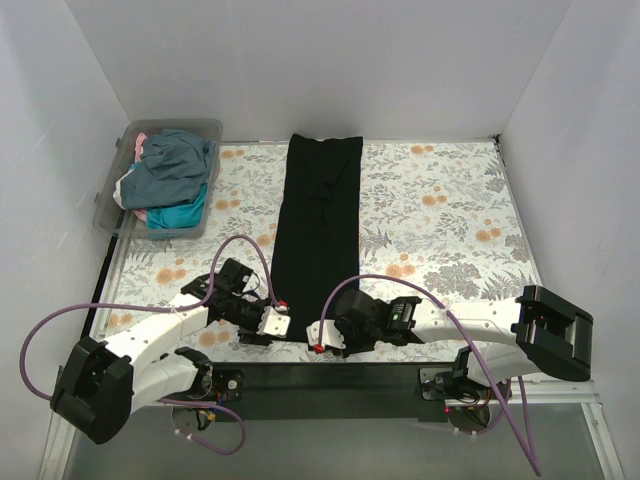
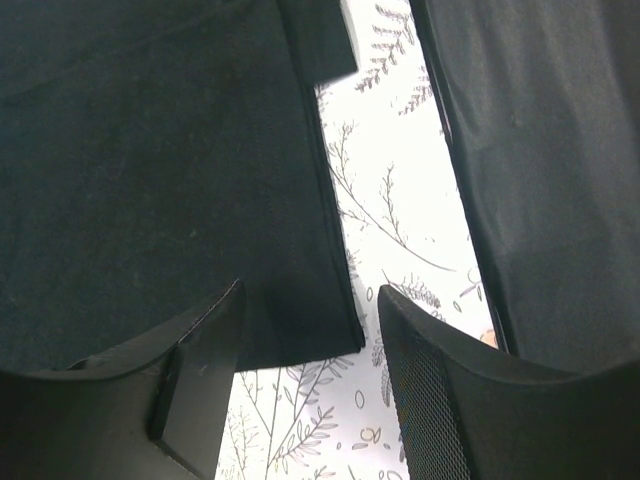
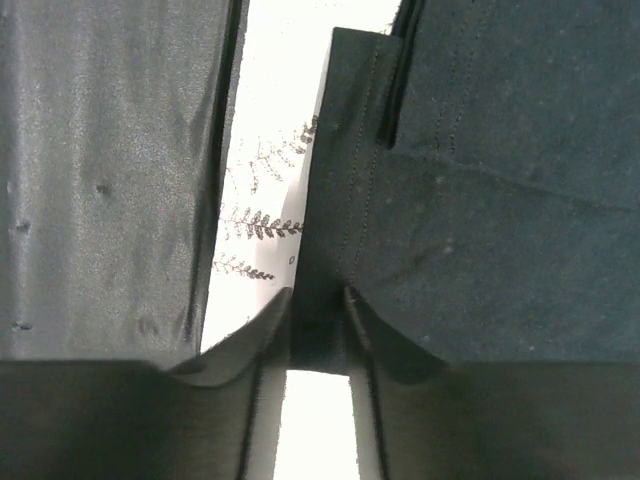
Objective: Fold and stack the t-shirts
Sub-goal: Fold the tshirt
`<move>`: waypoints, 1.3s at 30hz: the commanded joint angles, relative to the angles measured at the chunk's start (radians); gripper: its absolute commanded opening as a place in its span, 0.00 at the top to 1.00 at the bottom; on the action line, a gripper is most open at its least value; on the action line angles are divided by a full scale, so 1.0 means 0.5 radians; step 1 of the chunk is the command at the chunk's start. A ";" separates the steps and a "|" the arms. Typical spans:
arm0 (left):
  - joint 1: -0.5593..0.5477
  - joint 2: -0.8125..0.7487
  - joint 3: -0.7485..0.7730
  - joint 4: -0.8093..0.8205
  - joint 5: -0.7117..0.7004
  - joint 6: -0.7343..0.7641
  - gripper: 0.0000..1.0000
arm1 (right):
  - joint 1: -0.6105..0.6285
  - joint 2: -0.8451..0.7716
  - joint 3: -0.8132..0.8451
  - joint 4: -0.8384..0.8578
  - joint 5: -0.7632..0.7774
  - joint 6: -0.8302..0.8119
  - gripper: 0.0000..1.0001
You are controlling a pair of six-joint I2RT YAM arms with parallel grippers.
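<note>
Probably a robotics lab cell: plain white walls (image 1: 300, 60) box in a floral-covered table (image 1: 440, 210).

The left arm (image 1: 150, 340) and right arm (image 1: 470, 322) are stretched low and inward. The left tool (image 2: 310, 292) is held with fingers partly open; the right tool (image 3: 318, 295) is closed on the black t-shirt (image 3: 480, 150) edge.

One black t-shirt (image 1: 318, 230) is counted on one floral table covering (image 1: 440, 220). One clear bin (image 1: 108, 200) is seen, and in it three more are told apart: one slate-blue shirt (image 1: 175, 165), one teal shirt (image 1: 185, 212), one pink shirt (image 1: 141, 145). Two grippers are counted: left gripper (image 1: 283, 318), right gripper (image 1: 318, 338).
</note>
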 commanded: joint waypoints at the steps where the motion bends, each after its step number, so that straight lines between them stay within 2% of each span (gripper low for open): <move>1: -0.012 -0.058 -0.003 -0.062 -0.030 0.115 0.45 | -0.016 0.086 -0.064 -0.083 0.043 -0.004 0.76; 3: -0.012 -0.046 -0.009 -0.056 -0.052 0.133 0.46 | -0.022 0.098 -0.058 -0.086 0.052 -0.004 0.84; 4: -0.012 -0.034 -0.018 -0.047 -0.058 0.145 0.46 | -0.022 0.104 -0.055 -0.089 0.052 -0.004 0.93; 6: -0.015 0.003 -0.012 -0.034 -0.082 0.146 0.49 | -0.022 0.110 -0.052 -0.086 0.058 -0.004 0.99; 15: -0.107 0.120 -0.025 0.018 -0.147 0.133 0.59 | -0.043 0.089 0.003 -0.138 0.006 0.008 0.99; 23: -0.242 0.046 -0.028 -0.025 -0.162 0.008 0.93 | -0.040 -0.003 0.043 -0.233 -0.132 0.021 0.99; 26: -0.261 0.019 0.021 -0.089 -0.126 -0.008 1.00 | -0.031 -0.046 0.070 -0.304 -0.166 0.036 0.99; 31: -0.264 -0.061 0.147 -0.258 -0.024 -0.078 1.00 | -0.019 -0.132 0.144 -0.411 -0.172 0.033 0.99; 33: -0.264 -0.070 0.211 -0.243 -0.027 -0.246 1.00 | -0.022 -0.132 0.211 -0.430 -0.172 0.024 0.99; 39: -0.203 0.040 0.441 -0.182 -0.073 -0.394 1.00 | -0.163 -0.113 0.343 -0.452 -0.138 -0.086 0.99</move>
